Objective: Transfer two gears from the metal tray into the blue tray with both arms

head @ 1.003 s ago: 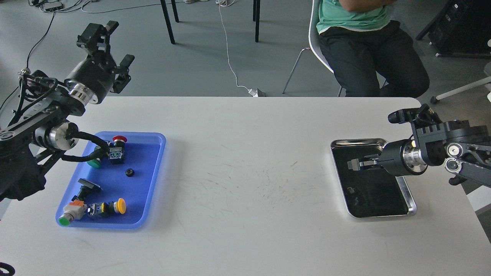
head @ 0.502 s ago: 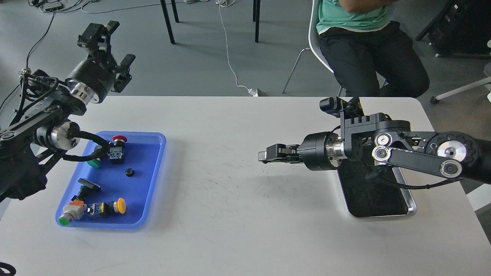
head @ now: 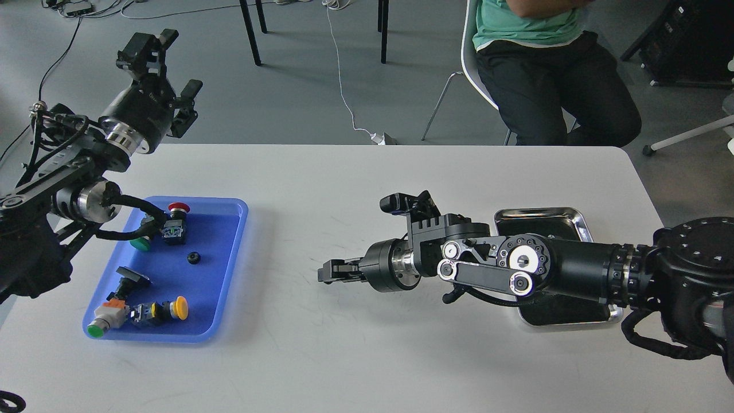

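One gear, a tiny black toothed wheel, lies in the middle of the blue tray at the left. My right gripper reaches out over the bare table between the two trays, low and pointing left. Its fingers are pressed together on something tiny and dark at the tips, seemingly the second gear. The metal tray lies behind it at the right, mostly covered by my right arm; no gear shows in its visible part. My left gripper is open and empty, raised beyond the table's far left edge.
The blue tray also holds several push-button switches: a red-capped one, a green one, a yellow one and a green-and-white one. A seated person is beyond the table's far edge.
My right gripper has left the metal tray and travelled left across the table, fingers closed, towards the blue tray. The left arm has barely moved.
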Tool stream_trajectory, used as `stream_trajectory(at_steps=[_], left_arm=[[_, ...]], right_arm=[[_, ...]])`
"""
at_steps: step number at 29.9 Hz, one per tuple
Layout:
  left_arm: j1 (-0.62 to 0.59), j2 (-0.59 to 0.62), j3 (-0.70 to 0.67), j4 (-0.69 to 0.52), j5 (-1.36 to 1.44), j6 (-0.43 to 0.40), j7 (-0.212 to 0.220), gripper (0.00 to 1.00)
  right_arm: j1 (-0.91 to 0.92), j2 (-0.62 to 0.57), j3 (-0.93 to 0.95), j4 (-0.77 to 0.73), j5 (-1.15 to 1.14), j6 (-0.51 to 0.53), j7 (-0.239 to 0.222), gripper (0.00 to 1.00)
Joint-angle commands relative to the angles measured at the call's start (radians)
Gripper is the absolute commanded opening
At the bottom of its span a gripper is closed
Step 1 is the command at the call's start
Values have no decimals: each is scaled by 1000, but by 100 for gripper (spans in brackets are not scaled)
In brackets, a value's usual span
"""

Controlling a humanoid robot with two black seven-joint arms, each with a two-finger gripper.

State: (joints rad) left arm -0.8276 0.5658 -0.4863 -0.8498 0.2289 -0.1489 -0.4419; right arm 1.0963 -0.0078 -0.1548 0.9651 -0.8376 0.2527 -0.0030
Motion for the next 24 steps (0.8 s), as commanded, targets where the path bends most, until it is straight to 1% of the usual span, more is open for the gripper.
stream_trajectory(at_steps=[1, 3, 4, 5, 9, 13, 19, 20, 24], left_arm=[[1, 0, -5, 0, 1, 0, 0, 98], [1, 0, -5, 0, 1, -1, 0, 98], [1, -1, -5, 0, 1, -1, 0, 98], [1, -1, -5, 0, 0, 0, 0, 98], [1, 0, -5, 0, 0, -1, 0, 98], [1, 2, -5, 0, 0, -1, 0, 98], [1, 2, -5, 0, 0, -1, 0, 98], [1, 0, -5, 0, 0, 0, 0, 98], [1, 2, -5, 0, 1, -1, 0, 98]], right_arm=[[-3, 8, 0, -52, 0, -1, -2, 6], [-10, 8, 0, -75, 0, -3, -2, 11], [-16, 8, 0, -86, 0, -4, -2, 14], [-21, 8, 0, -100, 0, -6, -2, 21], [-35, 8, 3, -118, 2, -6, -2, 34], [-38, 8, 18, -120, 11, -4, 6, 42], [-36, 8, 26, -109, 107, 0, 11, 43], [-36, 8, 35, -106, 115, 3, 11, 46], [-35, 8, 81, -98, 159, 6, 11, 77]])
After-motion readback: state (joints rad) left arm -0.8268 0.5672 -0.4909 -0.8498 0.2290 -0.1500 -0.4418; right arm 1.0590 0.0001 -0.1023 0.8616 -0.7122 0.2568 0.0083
